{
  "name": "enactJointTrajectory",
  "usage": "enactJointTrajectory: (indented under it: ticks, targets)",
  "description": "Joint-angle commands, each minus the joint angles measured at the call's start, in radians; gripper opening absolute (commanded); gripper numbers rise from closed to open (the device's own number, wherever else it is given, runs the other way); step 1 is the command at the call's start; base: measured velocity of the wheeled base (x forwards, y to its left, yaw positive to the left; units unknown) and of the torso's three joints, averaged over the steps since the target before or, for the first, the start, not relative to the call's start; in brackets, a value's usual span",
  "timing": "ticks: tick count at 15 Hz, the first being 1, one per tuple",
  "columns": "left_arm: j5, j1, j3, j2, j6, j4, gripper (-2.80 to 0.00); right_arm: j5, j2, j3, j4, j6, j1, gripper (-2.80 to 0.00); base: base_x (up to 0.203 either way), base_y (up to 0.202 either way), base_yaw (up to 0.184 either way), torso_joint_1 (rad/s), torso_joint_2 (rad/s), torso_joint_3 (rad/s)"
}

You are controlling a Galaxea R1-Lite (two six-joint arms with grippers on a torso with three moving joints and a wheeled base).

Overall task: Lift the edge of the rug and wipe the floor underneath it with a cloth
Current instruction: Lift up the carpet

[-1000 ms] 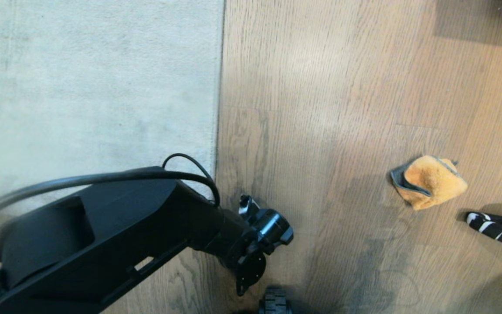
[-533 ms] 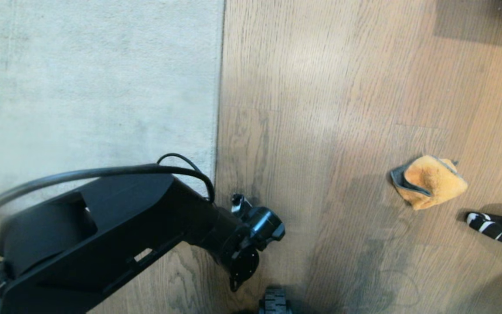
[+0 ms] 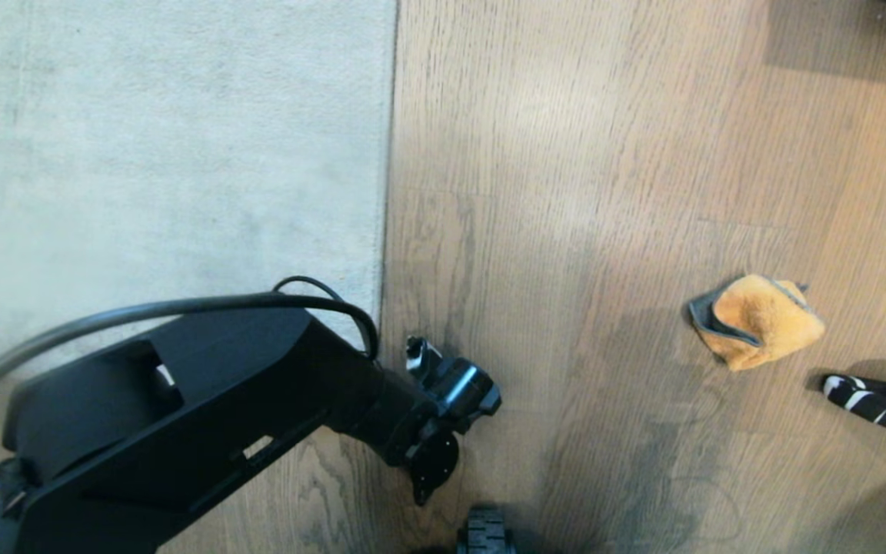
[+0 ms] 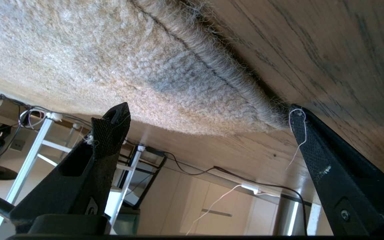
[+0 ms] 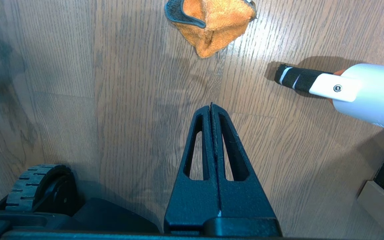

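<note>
Left tool (image 4: pixel 208 113) shifted rugward, astride rug edge (image 4: pixel 218 66)

Closed right gripper (image 5: pixel 211 107) jaws, orange cloth (image 5: pixel 212 23) on floor (image 5: pixel 112 100)

A home-like room used as a test space: a pale rug (image 3: pixel 166 154) on plank floor (image 3: pixel 604 154), white cupboards (image 4: pixel 192 206), a metal frame (image 4: pixel 35 143) and loose cables (image 4: pixel 232 173).

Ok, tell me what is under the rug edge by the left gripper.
The rug edge lies flat on the floor, with only a dark seam showing beneath. The floor underneath is covered. The left gripper is open at the rim, not lifting it.
</note>
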Motion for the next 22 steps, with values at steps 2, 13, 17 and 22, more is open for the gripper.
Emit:
enactJointTrajectory:
  ticks: [2, 13, 17, 22]
  targets:
    - [0.001, -0.001, -0.008, 0.018, -0.004, -0.019, 0.0, 0.0, 0.0, 0.0, -0.001, 0.0, 0.0, -2.8, 0.0, 0.0, 0.0, 0.0, 0.0, 0.0]
    - [0.002, 0.018, 0.054, -0.013, 0.0, -0.035, 0.0, 0.0, 0.001, 0.0, -0.001, 0.0, 0.0, -2.8, 0.0, 0.0, 0.0, 0.0, 0.0, 0.0]
    - [0.002, 0.055, 0.088, -0.04, 0.002, -0.035, 0.0, 0.0, 0.0, 0.0, -0.001, 0.0, 0.0, -2.8, 0.0, 0.0, 0.0, 0.0, 0.0, 0.0]
    - [0.002, 0.085, 0.118, -0.074, 0.019, -0.033, 0.0, 0.001, 0.001, 0.0, -0.001, 0.0, -0.001, -2.8, 0.0, 0.0, 0.0, 0.0, 0.0, 0.0]
